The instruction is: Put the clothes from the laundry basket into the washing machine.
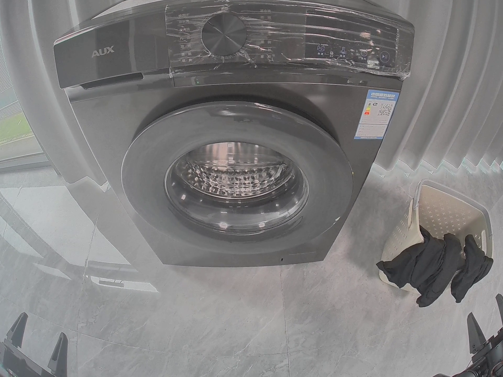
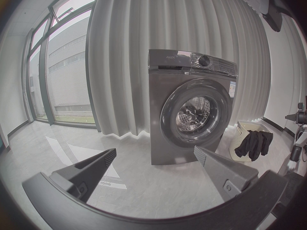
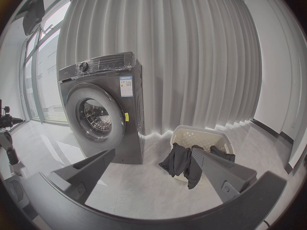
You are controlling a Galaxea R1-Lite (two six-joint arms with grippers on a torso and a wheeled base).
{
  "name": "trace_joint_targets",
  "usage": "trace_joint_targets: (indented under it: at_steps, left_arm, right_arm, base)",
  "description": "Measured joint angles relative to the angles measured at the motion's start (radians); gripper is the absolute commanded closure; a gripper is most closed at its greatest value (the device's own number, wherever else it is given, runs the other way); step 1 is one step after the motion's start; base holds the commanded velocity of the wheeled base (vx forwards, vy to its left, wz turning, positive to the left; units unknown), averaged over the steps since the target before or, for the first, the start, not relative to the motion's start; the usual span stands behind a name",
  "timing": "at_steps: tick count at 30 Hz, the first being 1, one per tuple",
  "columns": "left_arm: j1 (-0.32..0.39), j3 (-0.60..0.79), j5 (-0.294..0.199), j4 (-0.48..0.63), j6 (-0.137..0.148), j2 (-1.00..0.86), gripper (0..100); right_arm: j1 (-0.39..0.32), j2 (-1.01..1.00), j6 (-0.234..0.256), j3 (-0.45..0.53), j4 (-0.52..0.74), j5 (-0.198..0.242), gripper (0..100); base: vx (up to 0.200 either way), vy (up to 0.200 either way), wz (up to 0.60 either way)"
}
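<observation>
A grey front-loading washing machine (image 1: pixel 230 132) stands ahead on the floor, its round glass door (image 1: pixel 237 187) shut. To its right sits a cream laundry basket (image 1: pixel 450 215) with black clothes (image 1: pixel 437 265) draped over its front rim. My left gripper (image 1: pixel 36 339) stands open low at the left, well short of the machine. My right gripper (image 1: pixel 490 320) stands open low at the right, just in front of the basket. In the left wrist view the open left gripper (image 2: pixel 153 155) faces the machine (image 2: pixel 188 106). In the right wrist view the open right gripper (image 3: pixel 152 155) faces the basket (image 3: pixel 204 138) and clothes (image 3: pixel 182 162).
White pleated curtains (image 1: pixel 456 79) hang behind the machine and basket. A tall window (image 2: pixel 64 71) fills the wall to the left. Smooth grey tiled floor (image 1: pixel 251 315) lies open between me and the machine.
</observation>
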Motion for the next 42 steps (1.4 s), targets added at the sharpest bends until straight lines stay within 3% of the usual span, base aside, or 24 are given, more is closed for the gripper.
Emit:
trace_joint_targets:
  at_steps: [28, 34, 42]
  left_arm:
    - [0.000, 0.000, 0.001, 0.000, -0.003, 0.000, 0]
    - [0.000, 0.000, 0.001, 0.000, -0.004, 0.000, 0]
    - [0.000, 0.000, 0.001, 0.000, -0.002, 0.000, 0]
  right_arm:
    - [-0.002, 0.000, -0.003, 0.000, 0.001, 0.004, 0]
    - [-0.001, 0.000, 0.016, 0.000, -0.001, 0.000, 0]
    - [-0.001, 0.000, 0.021, -0.005, -0.020, 0.001, 0]
  base:
    - [0.021, 0.000, 0.00]
    - [0.000, 0.200, 0.00]
    - [0.000, 0.000, 0.00]
